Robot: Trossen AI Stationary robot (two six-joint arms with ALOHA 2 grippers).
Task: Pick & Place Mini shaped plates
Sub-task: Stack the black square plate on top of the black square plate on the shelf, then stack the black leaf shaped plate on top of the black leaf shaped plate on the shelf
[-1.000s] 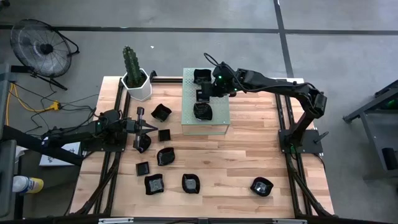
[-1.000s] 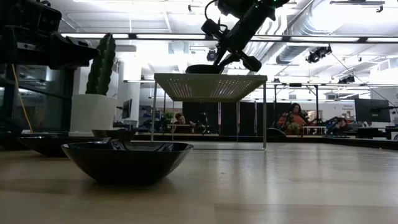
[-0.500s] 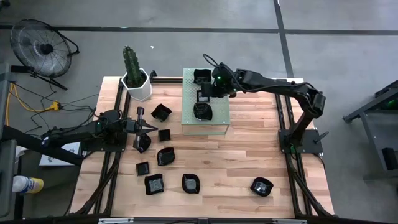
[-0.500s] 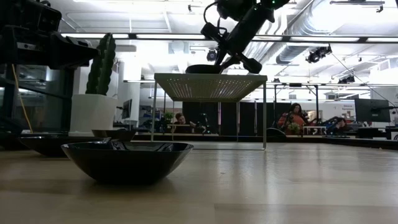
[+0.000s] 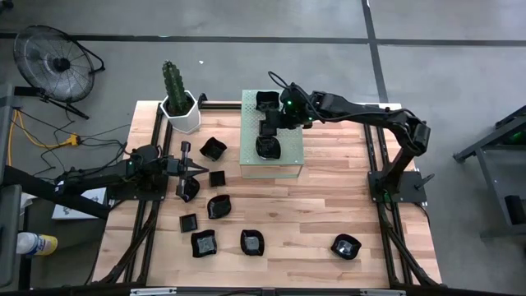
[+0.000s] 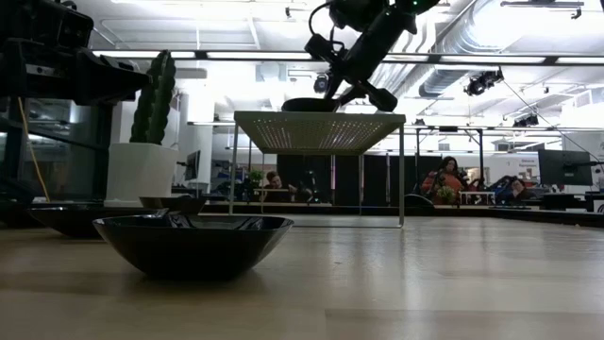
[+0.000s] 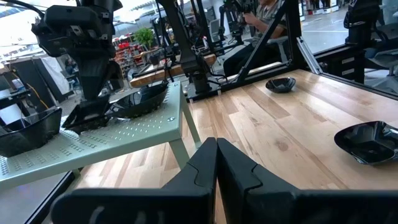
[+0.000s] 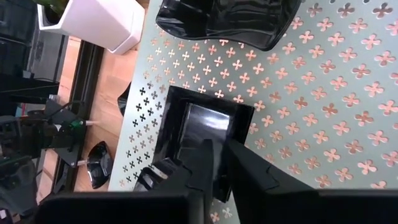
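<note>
Right wrist view: right pincer [image 8: 214, 163] fingers slightly apart, straddling square plate [image 8: 202, 134] rim on green block [image 8: 323, 124].

Bright, even overhead light; ceiling strips glare in the low view, its foreground bowl [image 6: 192, 243] soft.

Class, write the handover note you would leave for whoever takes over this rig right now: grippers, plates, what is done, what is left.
Left gripper: shut and empty, waiting above the table left of the green perforated stand.
Right gripper: down at the rim of the square plate on the stand; whether it grips the plate cannot be told.
Done: three plates are on the stand, the square plate plus two more plates.
Left: about eight loose plates lie on the table, most of them in front of the left arm and one alone near the front right.
</note>
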